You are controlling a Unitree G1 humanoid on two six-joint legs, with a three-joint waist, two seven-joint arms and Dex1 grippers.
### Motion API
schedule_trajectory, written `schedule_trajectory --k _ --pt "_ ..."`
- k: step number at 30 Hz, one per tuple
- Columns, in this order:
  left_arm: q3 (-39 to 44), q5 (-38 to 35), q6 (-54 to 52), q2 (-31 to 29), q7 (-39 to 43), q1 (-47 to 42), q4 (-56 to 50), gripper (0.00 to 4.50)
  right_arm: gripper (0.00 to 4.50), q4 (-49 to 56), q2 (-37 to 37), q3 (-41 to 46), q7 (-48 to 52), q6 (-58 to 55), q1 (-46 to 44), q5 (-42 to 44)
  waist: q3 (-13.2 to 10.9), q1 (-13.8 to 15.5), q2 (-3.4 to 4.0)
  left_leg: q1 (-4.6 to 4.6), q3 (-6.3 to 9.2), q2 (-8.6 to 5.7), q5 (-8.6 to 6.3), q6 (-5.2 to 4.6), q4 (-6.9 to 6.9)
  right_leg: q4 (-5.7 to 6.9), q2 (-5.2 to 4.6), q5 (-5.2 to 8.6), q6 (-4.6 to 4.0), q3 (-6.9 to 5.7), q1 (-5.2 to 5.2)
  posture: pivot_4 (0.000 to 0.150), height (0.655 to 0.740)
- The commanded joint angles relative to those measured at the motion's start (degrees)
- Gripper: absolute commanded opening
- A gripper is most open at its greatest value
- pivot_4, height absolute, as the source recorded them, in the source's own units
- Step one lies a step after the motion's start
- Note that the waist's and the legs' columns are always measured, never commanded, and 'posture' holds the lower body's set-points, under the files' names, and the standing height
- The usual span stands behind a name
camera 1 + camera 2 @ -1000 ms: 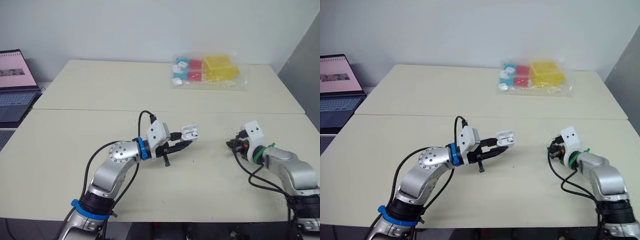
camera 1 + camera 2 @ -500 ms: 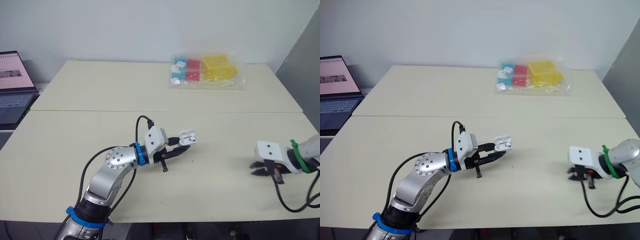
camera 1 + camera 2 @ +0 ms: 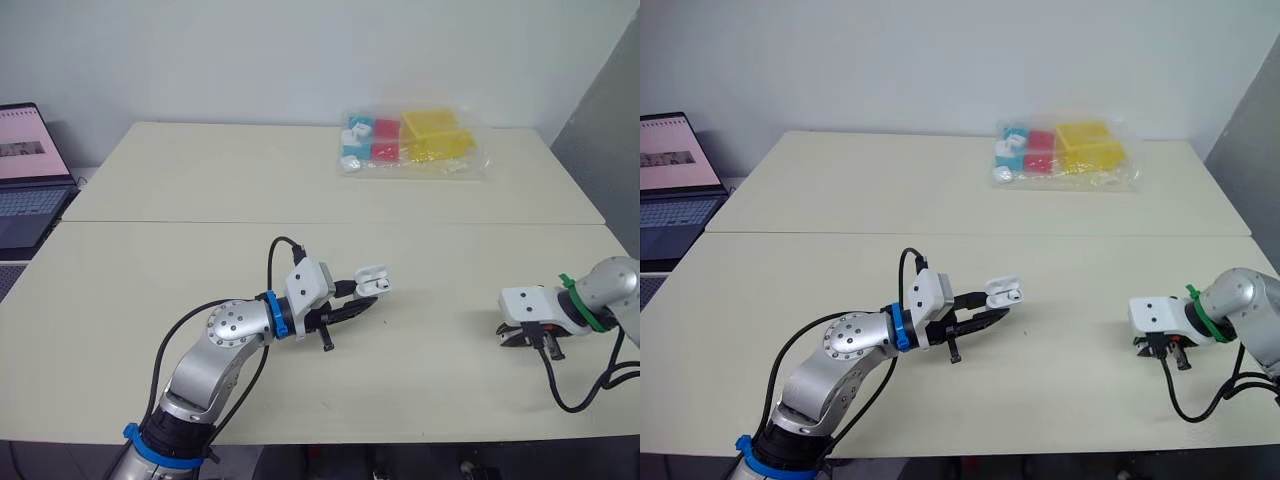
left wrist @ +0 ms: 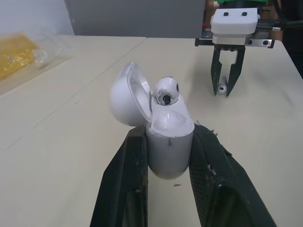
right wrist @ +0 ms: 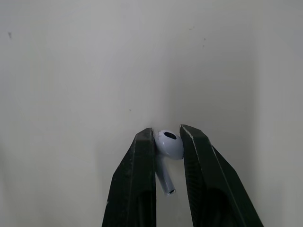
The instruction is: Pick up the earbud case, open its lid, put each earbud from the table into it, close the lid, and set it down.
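The left gripper [image 3: 366,298] holds the earbud case [image 4: 169,142] well above the surface [image 3: 180,250], near the middle. Its fingers are clamped on the case body, one on each side. The lid [image 4: 127,101] is tipped open, and one earbud [image 4: 165,90] sits in its socket with its head showing. Over the last second the right gripper [image 3: 1158,348] has moved a short way at the right of the surface. Its fingers now point down at the surface. In the last half second it has barely shifted. The right wrist view shows the loose earbud [image 5: 169,143] lying on the surface between the fingers. Its head touches both inner faces and its stem points back toward the wrist. I read the fingers as closed on it, but the hold is on the rounded head only. Judgement: the last earbud has already been pinched and carried here, and is about to be let go on the surface for a new grip. Still to do are the carry left to the open case, seating the earbud, closing the lid and setting the case down. Risk: the smooth head may slip or rotate as it lifts. A bag of coloured blocks [image 3: 410,145] on the far side and a laptop [image 3: 25,190] at far left are well apart from the work.
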State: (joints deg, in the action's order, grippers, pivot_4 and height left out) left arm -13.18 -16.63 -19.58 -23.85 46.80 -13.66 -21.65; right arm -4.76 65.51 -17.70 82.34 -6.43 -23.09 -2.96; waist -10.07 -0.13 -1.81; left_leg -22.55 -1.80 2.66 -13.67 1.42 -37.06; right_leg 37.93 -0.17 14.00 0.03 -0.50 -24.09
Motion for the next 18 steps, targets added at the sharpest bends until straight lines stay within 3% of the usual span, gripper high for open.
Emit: schedule_trajectory --k 1,5,14,18 --pt "-0.1 -0.69 0.18 0.12 -0.38 -0.18 -2.49 0.79 0.42 -0.27 -0.13 -0.31 2.72 0.89 -1.21 -0.51 0.0 0.0 0.0 0.0 0.01 0.0 0.0 0.0 0.01 0.0 0.0 0.0 0.0 -0.01 0.0 0.15 0.74" --pt "-0.1 -0.7 0.16 0.1 -0.39 -0.1 -2.6 0.79 0.42 -1.13 -0.66 -0.62 4.5 1.3 -2.01 -1.0 0.0 -0.01 0.0 0.04 0.03 0.01 0.0 0.0 0.0 0.05 0.01 0.0 -0.01 -0.02 0.01 0.15 0.74" --pt "-0.23 -0.55 0.42 0.29 -0.44 -0.09 -2.25 0.79 3.6 -3.58 -2.48 -0.37 3.45 3.66 -4.0 -2.49 0.0 -0.17 0.0 0.18 -0.02 0.02 0.0 0.0 -0.04 0.09 0.01 -0.01 -0.01 0.02 0.1 0.15 0.74" --pt "-0.31 -0.35 0.71 0.5 -0.48 -0.31 -1.75 0.79 3.62 0.05 -1.41 2.38 4.9 0.53 -3.59 0.94 0.0 -0.16 0.0 0.2 -0.02 0.01 0.0 0.0 -0.03 0.13 0.01 -0.01 -0.01 0.03 0.1 0.15 0.74"
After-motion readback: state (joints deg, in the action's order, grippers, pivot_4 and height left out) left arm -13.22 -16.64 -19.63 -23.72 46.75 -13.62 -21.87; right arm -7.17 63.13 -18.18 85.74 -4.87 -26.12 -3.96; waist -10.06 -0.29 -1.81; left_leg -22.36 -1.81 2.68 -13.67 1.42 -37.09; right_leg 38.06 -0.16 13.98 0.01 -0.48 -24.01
